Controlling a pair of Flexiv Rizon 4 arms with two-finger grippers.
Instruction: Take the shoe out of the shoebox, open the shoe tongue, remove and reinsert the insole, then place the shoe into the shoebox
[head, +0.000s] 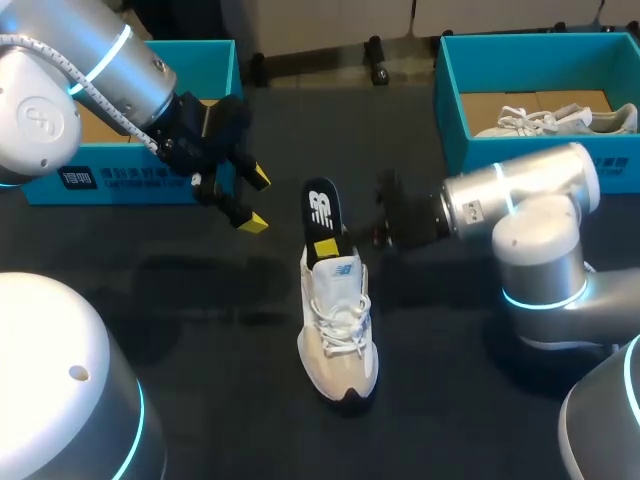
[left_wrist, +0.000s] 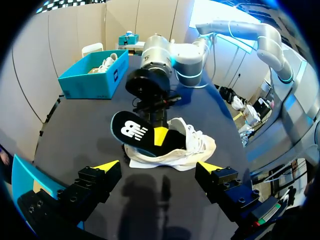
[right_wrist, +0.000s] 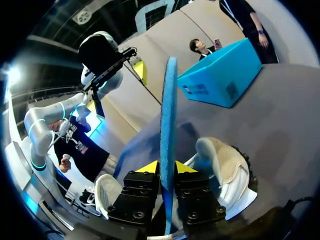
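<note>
The white lace-up sneaker (head: 338, 340) lies on the dark bench (head: 200, 330), in the middle, between the two arms. The black foam insole with a white logo (head: 320, 208) stands up out of its collar. Your right end effector (right_wrist: 167, 168) pinches that insole across its thickness, low down near the shoe opening, with one yellow tip on each face.

Judging by this, the insole is only partway in, with its lower end inside the shoe. Move it along its own length rather than sideways, so that it slides past the tongue and does not fold. The sneaker has nothing pinning it and may slide or tip with the push. Your left end effector (head: 256, 200) could steady it.

The right arm reaches in low from the right, with its wrist level and its fingers pointing towards the middle. The left arm hangs above the bench near the teal cardboard shoebox (head: 60, 180). Its fingers are spread wide, hold nothing and point towards the sneaker, and it stands apart from it.
</note>
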